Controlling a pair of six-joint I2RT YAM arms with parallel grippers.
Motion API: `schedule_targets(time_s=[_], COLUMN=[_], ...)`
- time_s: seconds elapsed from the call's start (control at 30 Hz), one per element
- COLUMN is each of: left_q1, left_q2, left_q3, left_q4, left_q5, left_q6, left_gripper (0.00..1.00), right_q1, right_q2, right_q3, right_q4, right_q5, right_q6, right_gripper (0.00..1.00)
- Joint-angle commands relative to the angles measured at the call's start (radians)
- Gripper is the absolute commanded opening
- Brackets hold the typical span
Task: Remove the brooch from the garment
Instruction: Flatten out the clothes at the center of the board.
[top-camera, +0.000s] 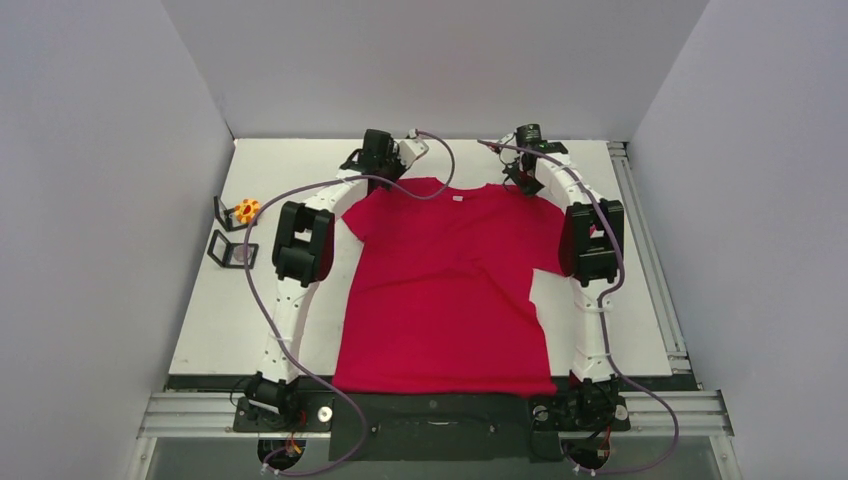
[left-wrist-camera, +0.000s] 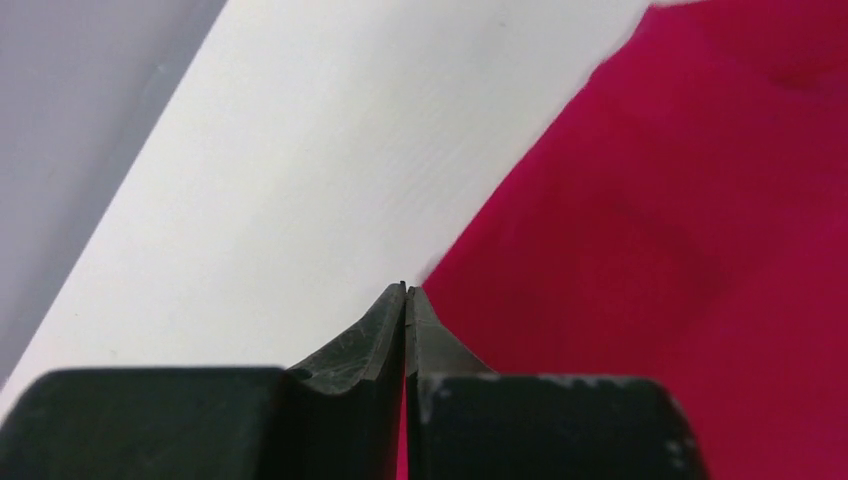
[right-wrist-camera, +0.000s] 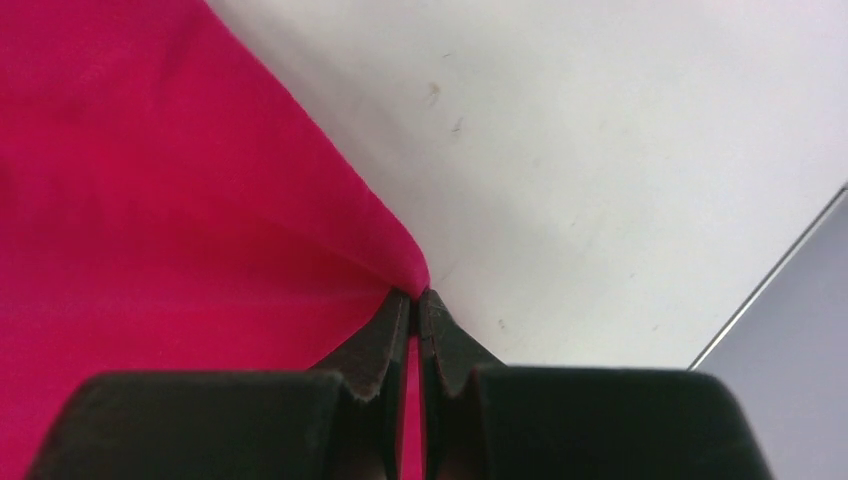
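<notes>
White tabletop (top-camera: 215, 320) between grey walls (top-camera: 100, 200) carries the red garment (top-camera: 450, 290).

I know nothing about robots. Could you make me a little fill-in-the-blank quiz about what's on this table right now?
1. The T-shirt spread on the white table is ___ in colour.
2. The left hand and the right hand both have their fingers ___.
3. Seen from above, the small orange and yellow object lies to the ___ of the T-shirt.
4. A small white label sits inside the T-shirt's ___.
Missing words: red; shut; left; neckline.
</notes>
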Motion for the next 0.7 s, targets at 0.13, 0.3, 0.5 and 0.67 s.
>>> schedule_targets(time_s=[0.13, 0.3, 0.5, 0.67], left_q1=[0.036, 0.052, 0.158, 0.252], left_q2=[0.119, 0.148, 0.019, -0.133], left_q3=[0.191, 0.325, 0.296, 0.06], left_q4=[0.125, 0.065, -0.089, -0.14], left_q5=[-0.094, -0.077, -0.019, -0.012], left_q6=[-0.002, -0.1, -0.439, -0.775], left_gripper=[0.0, 0.25, 0.8, 0.81], right_q1=[-0.017, -0.02, -0.023, -0.023], right_q2=[0.059, 0.069, -0.01, -0.094], right_q3=[0.102, 0.127, 0.072, 0.04], right_q4=[0.181, 0.207, 0.162, 0.134], right_q5=[0.237, 0.269, 0.178, 0.099], right_q6=[0.027, -0.002, 0.023, 0.065], right_gripper=[0.0, 0.16, 0.54, 0.62])
